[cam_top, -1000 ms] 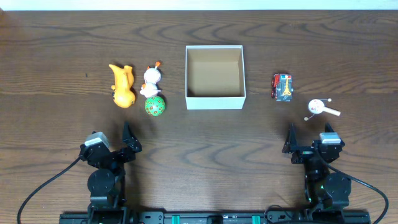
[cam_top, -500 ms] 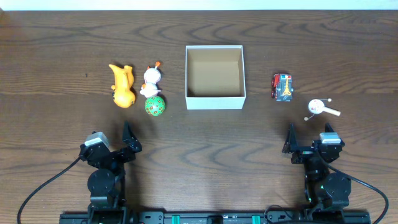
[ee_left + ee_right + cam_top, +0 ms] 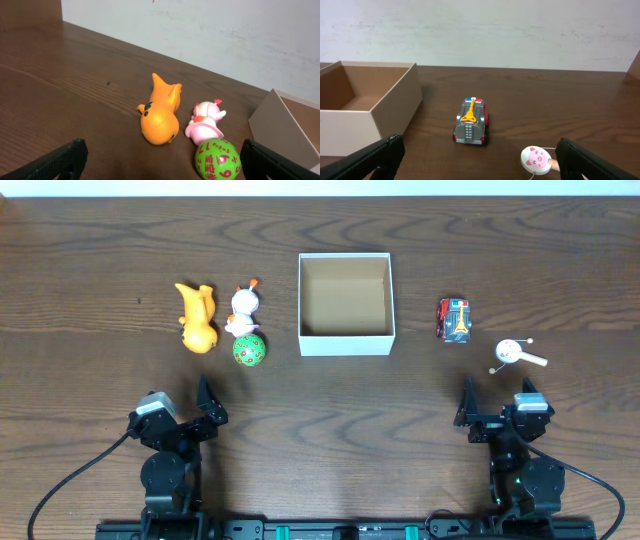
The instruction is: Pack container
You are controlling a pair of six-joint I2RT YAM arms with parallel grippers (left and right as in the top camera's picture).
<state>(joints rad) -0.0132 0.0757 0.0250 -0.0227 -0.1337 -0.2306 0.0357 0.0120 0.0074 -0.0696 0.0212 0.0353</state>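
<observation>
Black jaws of the left gripper (image 3: 180, 408) and right gripper (image 3: 497, 406) stand fully spread, holding nothing, at the near edge. We note no change over the last second. Farther out, at centre, the square white-walled cardboard container (image 3: 346, 343) sits empty. The orange plastic animal (image 3: 197, 317) to its left and the red toy car (image 3: 455, 319) to its right lie outside it. We judge packing not started.

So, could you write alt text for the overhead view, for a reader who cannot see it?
An empty white-walled container sits mid-table, with an orange toy, a white figure and a green ball on its left, a toy truck and a round white toy on its right.
</observation>
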